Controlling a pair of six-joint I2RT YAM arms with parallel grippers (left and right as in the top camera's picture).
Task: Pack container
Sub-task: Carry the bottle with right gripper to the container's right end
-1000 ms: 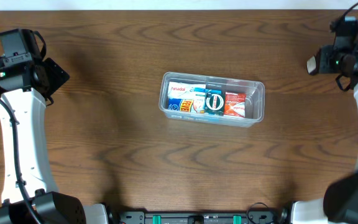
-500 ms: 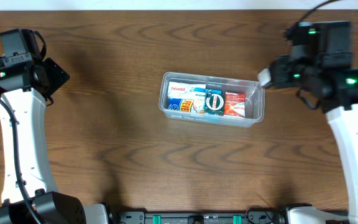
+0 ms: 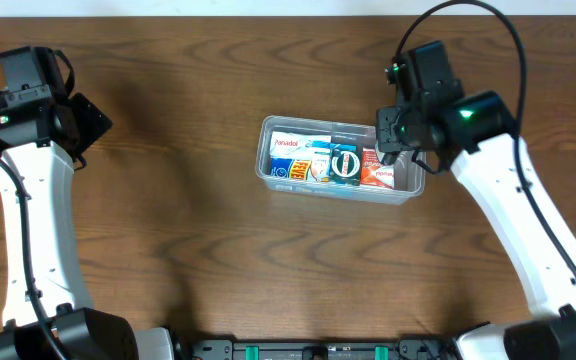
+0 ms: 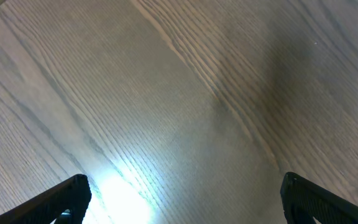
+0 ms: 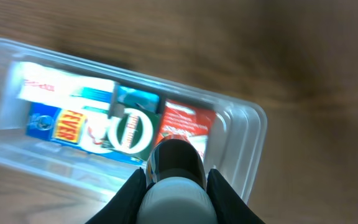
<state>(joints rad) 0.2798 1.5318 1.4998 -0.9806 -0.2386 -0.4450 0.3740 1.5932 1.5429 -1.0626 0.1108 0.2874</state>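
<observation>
Closest thing in the right wrist view: the right gripper (image 5: 176,175) is clamped on a small rounded object (image 5: 173,202), pale body with a darker domed top, fingers hugging both sides. Right below it is the container (image 5: 253,127), the clear tub, sitting about mid-table and slightly toward the far edge. The gripper is over its right end; can't tell if the object is touching anything yet. Packed side by side in the tub are a red box (image 5: 185,127), a teal box (image 5: 134,121) and a white-and-blue box (image 5: 58,106). Way off at the far left of the wooden table (image 3: 218,260), the left gripper (image 4: 185,196) has its fingers spread wide over bare wood.
</observation>
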